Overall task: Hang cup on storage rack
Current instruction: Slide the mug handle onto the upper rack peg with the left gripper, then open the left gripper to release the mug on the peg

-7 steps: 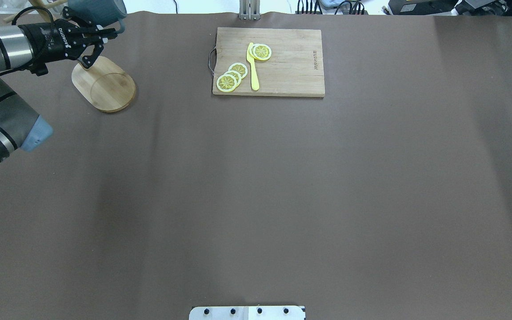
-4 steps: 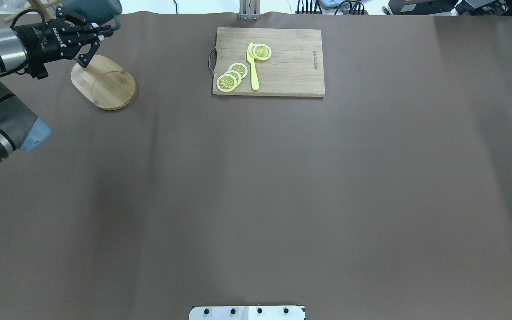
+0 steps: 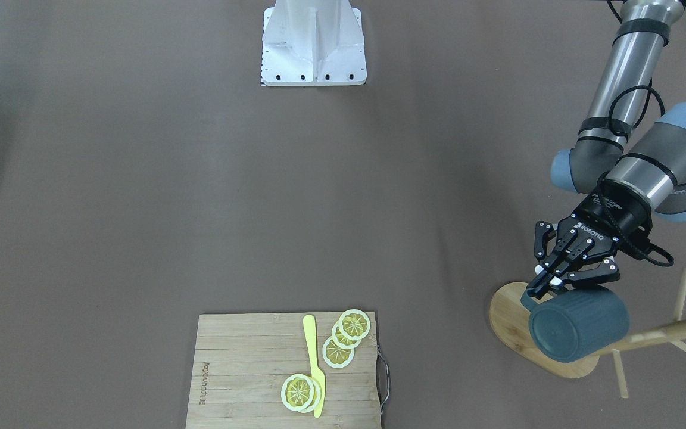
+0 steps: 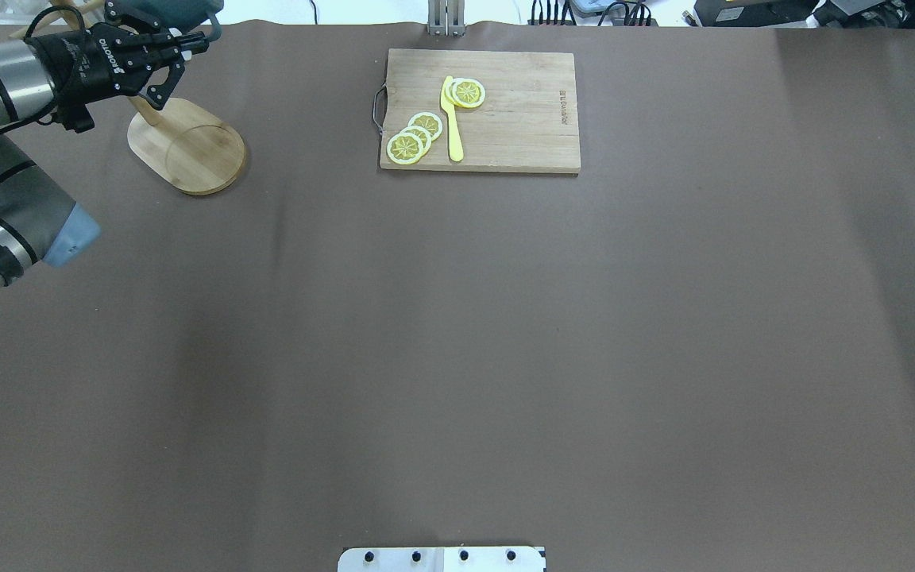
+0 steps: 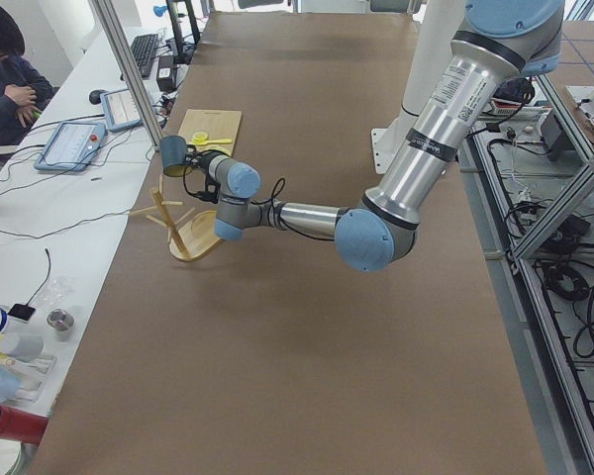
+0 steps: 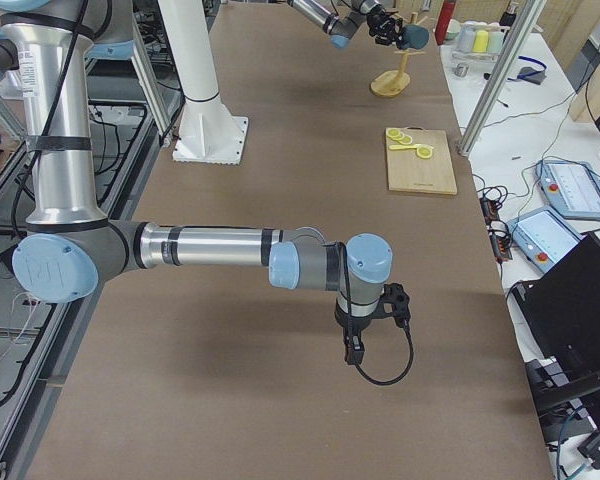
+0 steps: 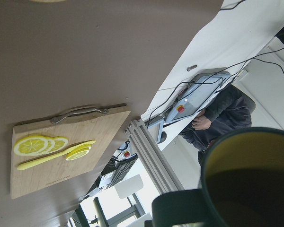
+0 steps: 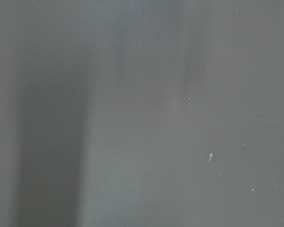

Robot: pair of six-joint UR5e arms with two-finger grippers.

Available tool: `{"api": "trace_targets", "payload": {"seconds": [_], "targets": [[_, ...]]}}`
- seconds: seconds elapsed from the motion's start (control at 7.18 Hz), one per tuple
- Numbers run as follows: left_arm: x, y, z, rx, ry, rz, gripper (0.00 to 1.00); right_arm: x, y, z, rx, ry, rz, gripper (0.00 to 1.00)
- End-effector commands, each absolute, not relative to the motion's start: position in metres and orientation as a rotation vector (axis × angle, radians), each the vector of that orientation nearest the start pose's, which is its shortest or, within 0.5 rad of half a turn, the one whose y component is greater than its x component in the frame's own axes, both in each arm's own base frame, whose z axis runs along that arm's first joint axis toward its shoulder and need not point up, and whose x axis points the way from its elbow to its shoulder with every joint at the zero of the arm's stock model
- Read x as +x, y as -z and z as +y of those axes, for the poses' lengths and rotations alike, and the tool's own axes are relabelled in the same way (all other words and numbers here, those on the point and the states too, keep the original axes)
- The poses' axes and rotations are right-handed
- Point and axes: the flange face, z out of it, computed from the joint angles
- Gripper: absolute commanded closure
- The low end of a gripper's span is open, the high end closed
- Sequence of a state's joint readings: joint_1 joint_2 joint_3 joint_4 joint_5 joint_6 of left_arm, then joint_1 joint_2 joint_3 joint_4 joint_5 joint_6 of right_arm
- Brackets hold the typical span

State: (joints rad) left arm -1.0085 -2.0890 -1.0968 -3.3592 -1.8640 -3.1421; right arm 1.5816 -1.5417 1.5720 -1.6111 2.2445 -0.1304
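- Slate-blue cup with a yellow inside sits at the far left of the overhead view, held on its side in the air above the back end of the rack's base.
- Left gripper reaches in from the left; its fingers are pinched almost together on the cup's loop handle.
- From the front, the cup overlaps the rack's thick post. Whether the handle is over a peg cannot be told.
- Bamboo rack stands near the table's far left corner, its oval base flat on the brown table and thin pegs sticking out from the post.
- Near the middle of the far edge lies a wooden cutting board, well apart from the rack.
- Lemon slices and a yellow knife rest on the board's left half.
- Right gripper shows only in the side view, hanging low over bare table and far from the cup; how far its fingers are open cannot be told.
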Motion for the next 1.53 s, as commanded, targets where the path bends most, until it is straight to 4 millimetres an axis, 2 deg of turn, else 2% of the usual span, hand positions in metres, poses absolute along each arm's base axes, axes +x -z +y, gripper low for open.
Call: {"api": "trace_targets", "payload": {"seconds": [0.0,0.56,0.84,1.25,1.39], "targets": [[0.27,-0.383,-0.624,-0.809,1.456,1.975,1.0,0.076,-0.655,-0.502,0.037,0.111,-0.674,0.0],[0.241,-0.395,-0.636,-0.768,1.509,1.99,1.0,0.075,-0.655,-0.503,0.034,0.112,-0.673,0.0],[0.24,-0.412,-0.641,-0.735,1.571,1.992,1.0,0.075,-0.655,-0.503,0.036,0.114,-0.674,0.0],[0.237,-0.432,-0.636,-0.731,1.589,1.975,1.0,0.075,-0.655,-0.503,0.036,0.114,-0.673,0.0],[0.236,-0.448,-0.635,-0.729,1.586,1.979,1.0,0.075,-0.655,-0.503,0.035,0.114,-0.673,0.0]]}}
